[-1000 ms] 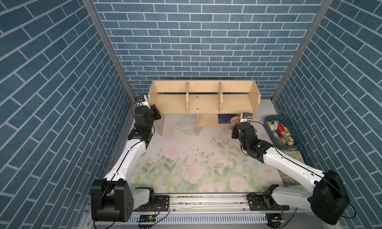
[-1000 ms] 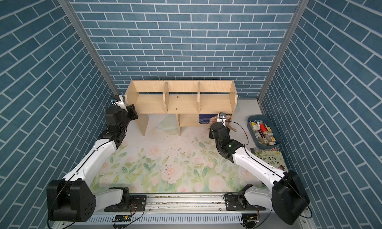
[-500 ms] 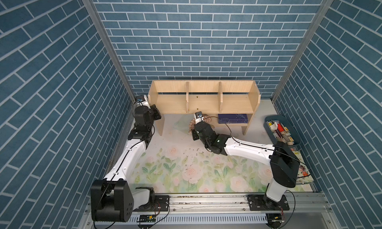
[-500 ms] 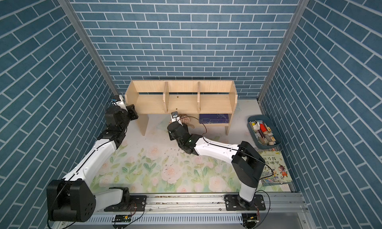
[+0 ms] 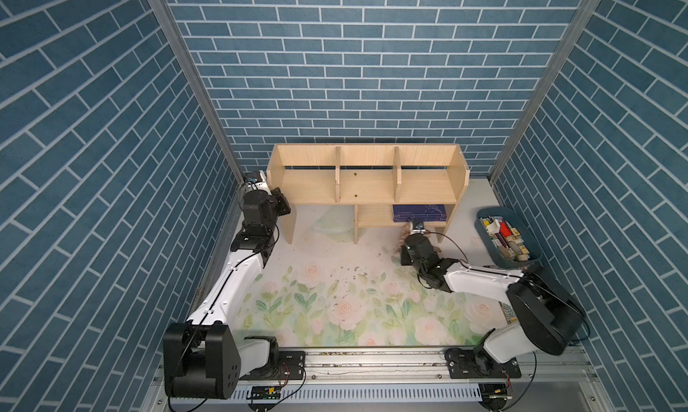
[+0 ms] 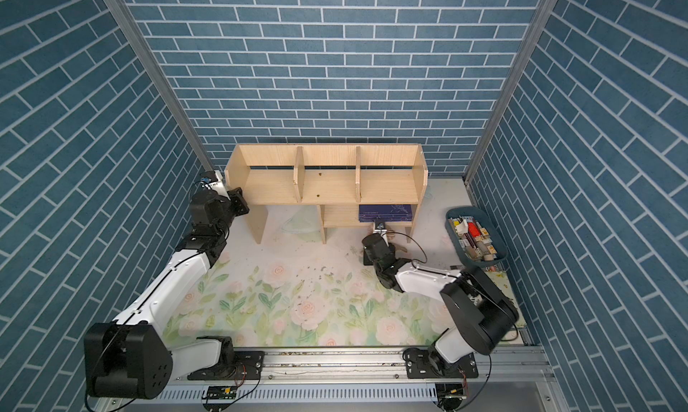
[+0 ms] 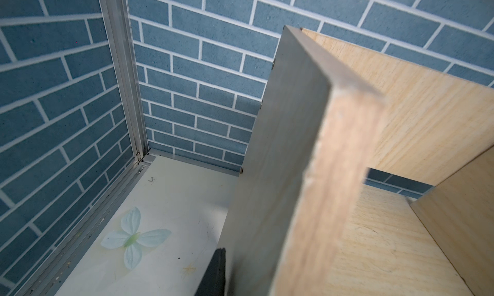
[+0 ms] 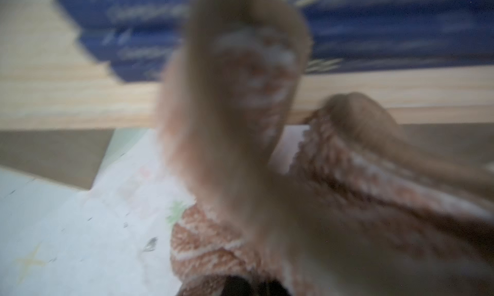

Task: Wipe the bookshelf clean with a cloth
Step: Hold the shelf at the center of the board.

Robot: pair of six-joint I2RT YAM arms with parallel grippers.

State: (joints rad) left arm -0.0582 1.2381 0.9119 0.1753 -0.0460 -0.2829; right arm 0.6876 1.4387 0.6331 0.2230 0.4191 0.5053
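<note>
Your right gripper [image 8: 248, 288] is closed on the cloth [image 8: 235, 137], which bunches out ahead of the jaws. The cloth sits at the front lip of the shelf's [image 5: 309, 186] lower cubby, just below the blue book [image 5: 419, 212] lying in that cubby. The right wrist view is too blurred to tell whether cloth and lip touch. Your left gripper [image 5: 282, 205] looks clamped on the shelf's left end panel. The left wrist view shows the panel edge running between the jaws, with one finger [image 7: 216, 270] against its outer face and the other hidden.

To wipe the lip well, press the bunched cloth flat to the wood and drag along the board in one pass, with the jaws clear of it. Clamp firmly with the left so the shelf can't slide.

The book fills the cubby's right part, so you must wipe around it or shift it. Dark specks [image 5: 356, 195] in the upper tier's middle bay are probably screws, not dirt. Crumbs [image 5: 350, 274] litter the mat [image 5: 298, 317] in front of the shelf, so don't drag the cloth through them. A bin [image 5: 495, 208] stands right of the shelf, near your right arm's swing.
</note>
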